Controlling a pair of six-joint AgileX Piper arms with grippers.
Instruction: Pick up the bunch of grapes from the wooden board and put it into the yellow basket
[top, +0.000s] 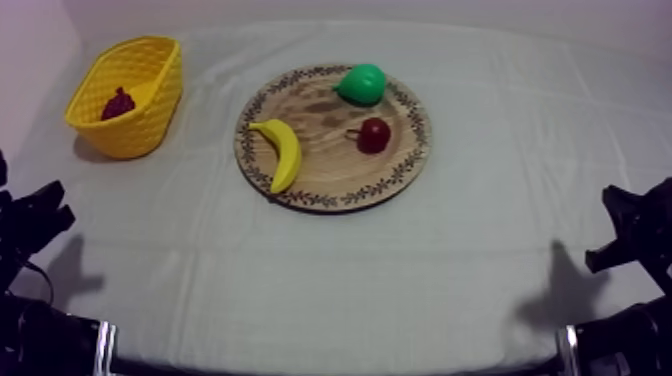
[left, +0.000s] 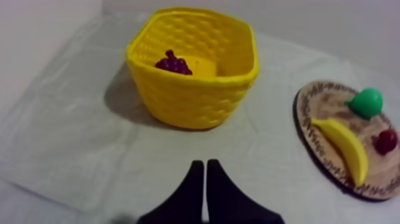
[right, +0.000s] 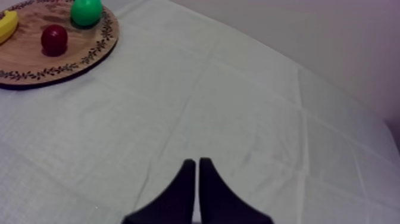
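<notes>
The dark purple bunch of grapes (top: 118, 103) (left: 173, 63) lies inside the yellow basket (top: 150, 118) (left: 196, 101) at the table's far left. The round wooden board (top: 300, 185) (left: 309, 110) (right: 65, 68) in the middle carries a banana (top: 280, 152) (left: 342, 146), a green pear (top: 362, 84) (left: 366, 102) (right: 86, 11) and a small red fruit (top: 374, 134) (left: 386, 142) (right: 54, 39). My left gripper (top: 45, 212) (left: 205, 167) rests low at the left, shut on nothing, short of the basket. My right gripper (top: 625, 225) (right: 194, 164) rests low at the right, shut as a narrow wedge over bare cloth.
Grey-white cloth (top: 400, 270) covers the table, with open room in front of the board and to its right. A pale wall (right: 309, 30) runs behind the table's far edge.
</notes>
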